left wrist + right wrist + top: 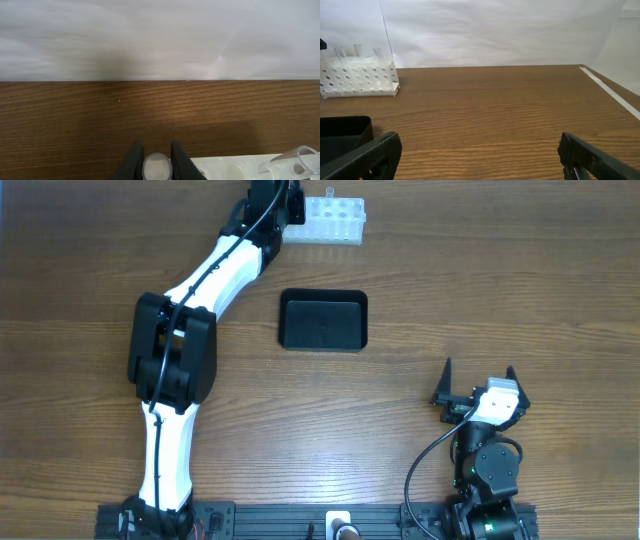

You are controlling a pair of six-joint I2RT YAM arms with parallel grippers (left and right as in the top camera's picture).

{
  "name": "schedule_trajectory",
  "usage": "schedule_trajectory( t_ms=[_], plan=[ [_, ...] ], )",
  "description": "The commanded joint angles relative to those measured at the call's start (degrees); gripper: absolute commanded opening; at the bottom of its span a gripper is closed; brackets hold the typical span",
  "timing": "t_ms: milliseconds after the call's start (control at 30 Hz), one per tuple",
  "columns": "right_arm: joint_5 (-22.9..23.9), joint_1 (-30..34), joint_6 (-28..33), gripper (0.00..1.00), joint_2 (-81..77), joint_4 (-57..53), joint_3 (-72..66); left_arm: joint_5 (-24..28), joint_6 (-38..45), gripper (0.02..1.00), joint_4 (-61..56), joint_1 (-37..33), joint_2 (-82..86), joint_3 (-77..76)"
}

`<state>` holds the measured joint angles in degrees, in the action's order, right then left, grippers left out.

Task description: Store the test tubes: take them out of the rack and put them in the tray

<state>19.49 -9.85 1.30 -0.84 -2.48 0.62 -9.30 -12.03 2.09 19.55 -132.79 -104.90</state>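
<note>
One test tube sits between the fingers of the left pincer, which is closed on its rim from both sides. It stands at the end of the rack, and the rest of the rack runs off to one side of the fingers. A second tube stands farther along the rack, well apart from the held one.

To do this step well, I judge the pull should go straight up along the tube's axis until its bottom is free of the hole. The hold should be firm but gentle, since a clear tube is slick and a sideways tug could tip the light rack.

The tray lies behind the left pincer, back toward its own arm's base, empty and near, so the carry looks short. Just ahead of that pincer the surface ends at a white backdrop, leaving little room forward; the open room is rearward.

The right pincer rests near its base with jaws wide apart, holding nothing, well away from that path.
</note>
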Motion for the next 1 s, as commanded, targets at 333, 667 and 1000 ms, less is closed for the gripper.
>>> schedule_trajectory(
  t_ms=[333,667,1000],
  plan=[
    [0.1,-0.3,-0.6,0.993,0.5,-0.1,-0.3,-0.4,0.6,0.091,-0.1,0.0,0.9,-1.3],
    [0.1,-0.3,-0.6,0.993,0.5,-0.1,-0.3,-3.4,5.9,0.095,1.2,1.3,14.4,-1.3],
    [0.1,-0.3,-0.6,0.991,0.5,-0.1,-0.3,-3.4,5.4,0.084,16.7,3.8,31.6,-1.3]
  ],
)
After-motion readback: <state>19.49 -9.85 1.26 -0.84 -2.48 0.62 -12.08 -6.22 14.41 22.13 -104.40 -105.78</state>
